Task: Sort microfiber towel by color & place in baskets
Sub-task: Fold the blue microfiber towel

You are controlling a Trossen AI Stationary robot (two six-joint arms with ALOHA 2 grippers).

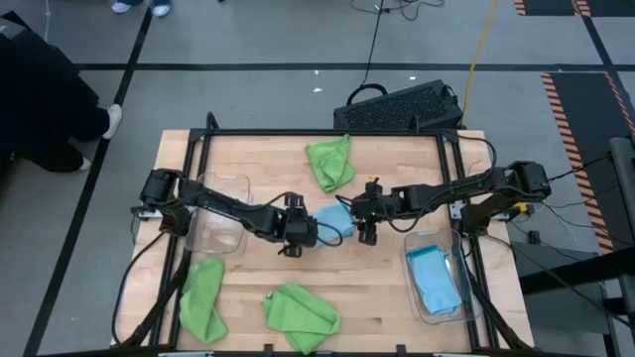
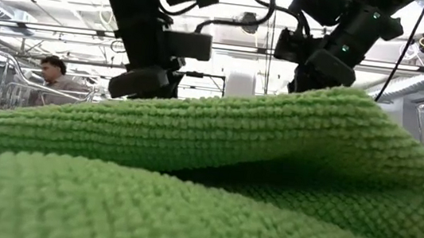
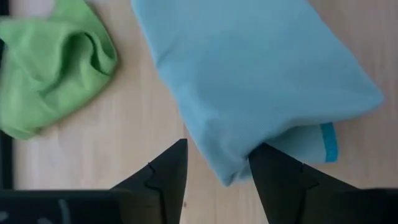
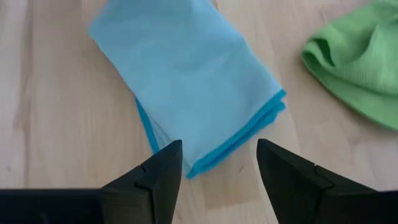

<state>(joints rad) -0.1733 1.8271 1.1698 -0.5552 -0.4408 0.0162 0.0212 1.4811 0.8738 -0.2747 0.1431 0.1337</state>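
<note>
A folded blue towel lies mid-table, flanked by the left gripper and right gripper, both parted, straddling its corners, nothing gripped. Farther right, the basket holds blue towels, presumably its destination.

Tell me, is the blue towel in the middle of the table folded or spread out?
Folded. The blue towel lies as a compact rectangle, and several stacked layers with darker blue edges show at one end. It rests on the table, outside both bins.
</note>
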